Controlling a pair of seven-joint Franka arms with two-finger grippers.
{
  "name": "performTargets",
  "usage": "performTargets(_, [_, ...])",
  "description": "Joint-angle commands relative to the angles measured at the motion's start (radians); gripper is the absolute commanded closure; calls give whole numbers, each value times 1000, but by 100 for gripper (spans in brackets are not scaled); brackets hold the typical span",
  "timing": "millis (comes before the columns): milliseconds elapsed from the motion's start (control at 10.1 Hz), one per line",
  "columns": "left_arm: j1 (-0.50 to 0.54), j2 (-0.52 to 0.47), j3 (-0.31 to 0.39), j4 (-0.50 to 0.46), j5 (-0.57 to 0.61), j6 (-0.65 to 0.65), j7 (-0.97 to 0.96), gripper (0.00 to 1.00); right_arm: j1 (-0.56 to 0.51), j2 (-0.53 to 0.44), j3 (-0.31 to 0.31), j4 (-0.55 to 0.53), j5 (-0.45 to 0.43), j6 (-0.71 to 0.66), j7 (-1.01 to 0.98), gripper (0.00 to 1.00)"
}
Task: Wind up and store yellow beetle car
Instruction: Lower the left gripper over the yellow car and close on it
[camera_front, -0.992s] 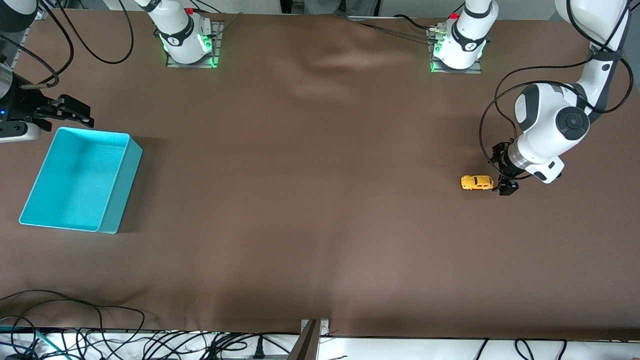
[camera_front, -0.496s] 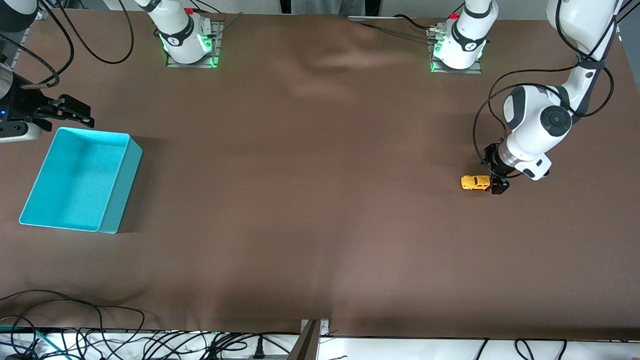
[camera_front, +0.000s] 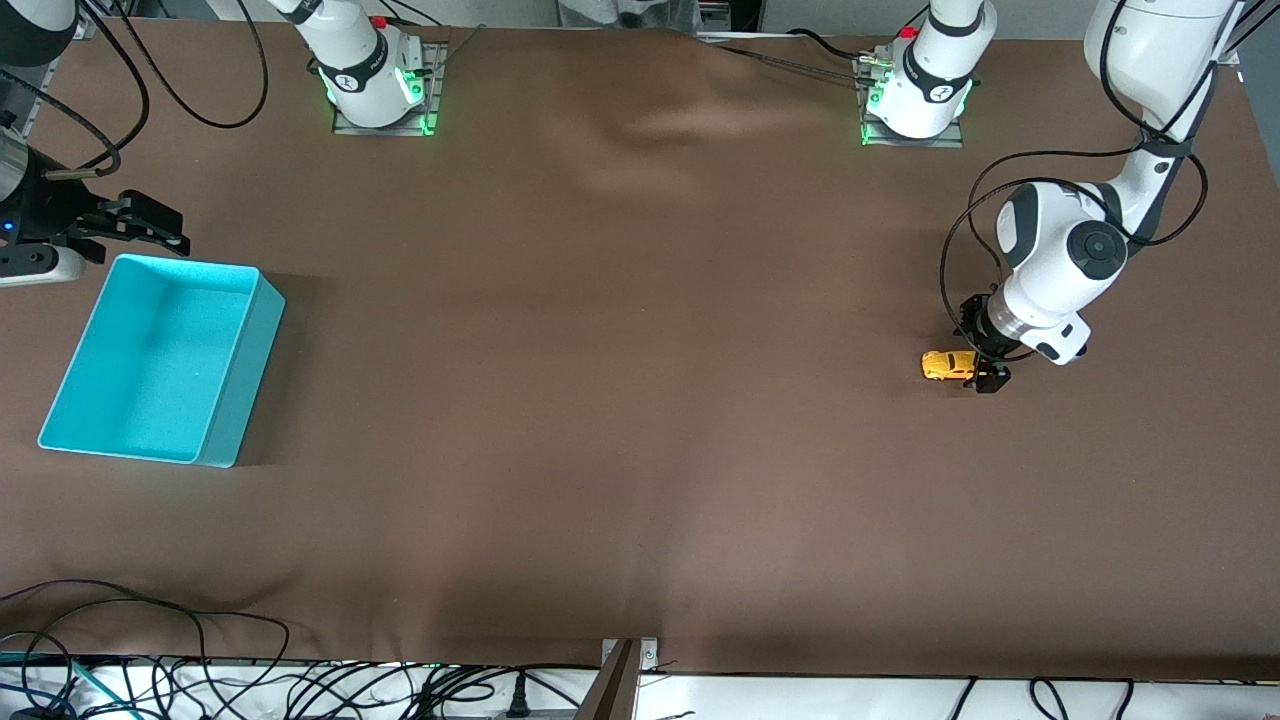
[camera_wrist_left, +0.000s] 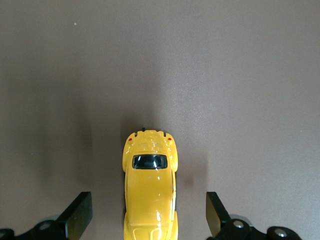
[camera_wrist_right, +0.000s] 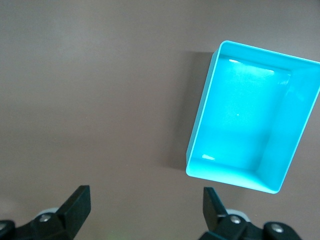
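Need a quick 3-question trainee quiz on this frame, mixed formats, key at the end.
1. True or false: the left gripper has its fingers clamped on the yellow beetle car.
2. Multiple choice: the teal bin holds A) the car, B) nothing visible, C) a cable.
3. Short answer: where is the right gripper?

Key
1. False. The fingers are open, one on each side of the car with a gap on both sides, and the car sits on the brown table.
2. B.
3. Up in the air at the right arm's end of the table, beside the bin's rim, fingers open, waiting.
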Motion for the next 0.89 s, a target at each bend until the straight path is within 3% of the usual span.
performTargets(0, [10, 17, -3, -5, 40, 36, -34, 0, 3, 4, 0, 11, 0, -8, -6, 0])
performTargets(99, [10, 12, -3, -9, 40, 39, -34, 16, 3, 4, 0, 11, 0, -8, -6, 0])
performTargets(298, [10, 5, -3, -14, 40, 39, -34, 69, 3, 4, 0, 11, 0, -8, -6, 0])
performTargets(397, [10, 3, -3, -14, 40, 39, -34, 100, 3, 4, 0, 11, 0, -8, -6, 0])
performTargets(794, [-4, -55, -14, -11, 40, 30, -59, 100, 3, 4, 0, 11, 0, -8, -6, 0])
